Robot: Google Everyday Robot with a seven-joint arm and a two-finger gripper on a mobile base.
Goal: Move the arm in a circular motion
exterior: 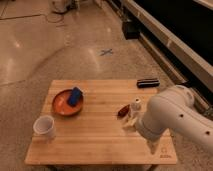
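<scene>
The thick glossy white arm [170, 117] with rows of small dark dots reaches in from the right edge. It hangs over the right part of the wooden table [95, 140]. Its rounded joint [177, 97] sits highest, and its lower end dips toward the table's front right corner. The gripper [150, 146] shows at that lower end, its two beige fingers spread wide open. It is close above the table and holds nothing I can see.
An orange plate [62, 105] holds a blue object [75, 95] at the left. A white cup [45, 127] stands front left. A small white bottle [135, 105] and a dark red item [122, 111] lie beside the arm. A black object [148, 82] lies at the back right.
</scene>
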